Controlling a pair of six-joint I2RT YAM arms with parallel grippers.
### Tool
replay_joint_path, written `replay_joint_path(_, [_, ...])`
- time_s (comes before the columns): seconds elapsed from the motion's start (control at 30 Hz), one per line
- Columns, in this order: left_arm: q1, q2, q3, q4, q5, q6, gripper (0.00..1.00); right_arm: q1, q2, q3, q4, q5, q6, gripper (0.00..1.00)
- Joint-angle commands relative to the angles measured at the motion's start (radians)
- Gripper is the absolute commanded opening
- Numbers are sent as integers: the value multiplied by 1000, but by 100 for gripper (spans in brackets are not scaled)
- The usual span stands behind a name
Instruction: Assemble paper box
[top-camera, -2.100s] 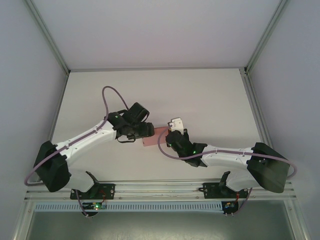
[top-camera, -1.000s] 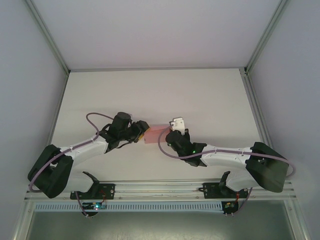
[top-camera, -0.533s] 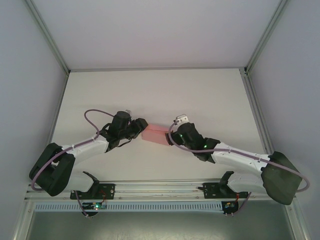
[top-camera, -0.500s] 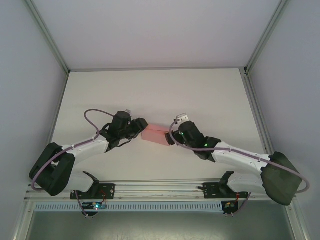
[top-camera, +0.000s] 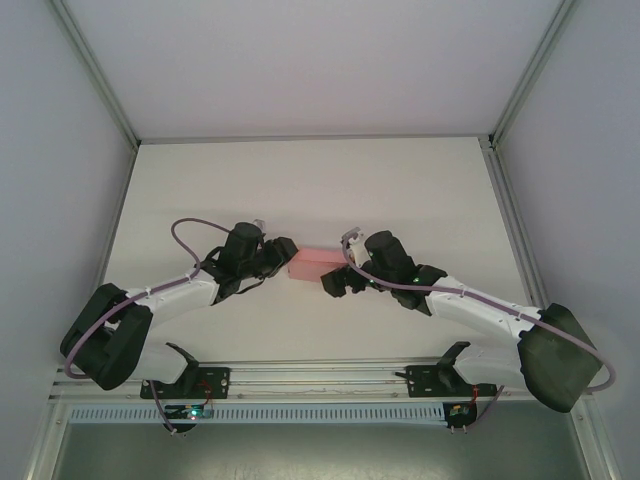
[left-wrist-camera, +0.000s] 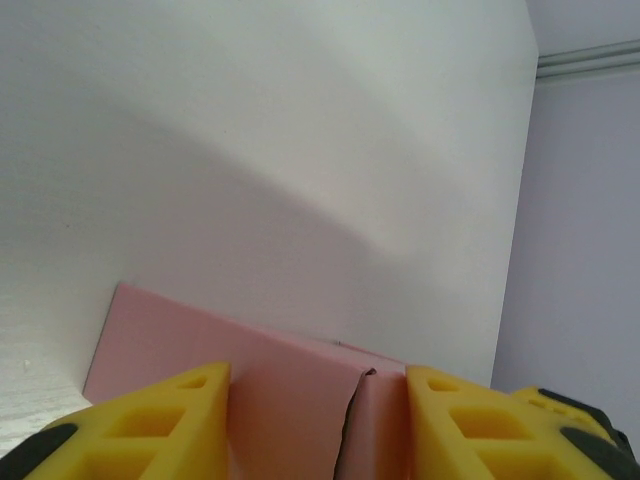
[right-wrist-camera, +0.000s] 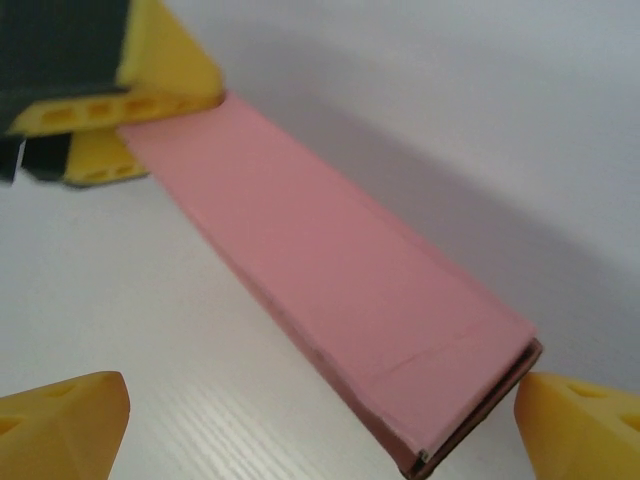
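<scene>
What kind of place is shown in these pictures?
Probably a robotics lab test cell: a white table boxed in by plain walls and aluminium frame rails, a left arm and right arm bolted at its near edge, and a pink paper box between them.

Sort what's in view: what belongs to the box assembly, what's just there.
Belongs to the job: paper box; left gripper, clamped on one end; right gripper, open at the other end.
Just there: table; metal rail; purple cable.
</scene>
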Motion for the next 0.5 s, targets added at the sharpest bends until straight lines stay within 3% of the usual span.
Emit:
replay_joint_path(0.0, [-26, 37, -41, -135, 15, 37, 41, 6, -26, 19, 73, 175, 148, 98])
replay_joint_path(0.17, [-34, 55, -35, -129, 17, 54, 38, -53, -50, -72, 233, 92, 277, 95])
replay_joint_path(0.33, [-36, 62, -44, -128, 5, 55, 38, -81, -1, -150, 279, 72, 324, 75])
replay_joint_path(0.4, [-36, 70, -51, -119, 5, 59, 37, -81, 36, -211, 371, 45, 326, 69])
replay_joint_path(0.47, [-35, 82, -57, -115, 7, 65, 35, -82, 80, -294, 515, 38, 339, 55])
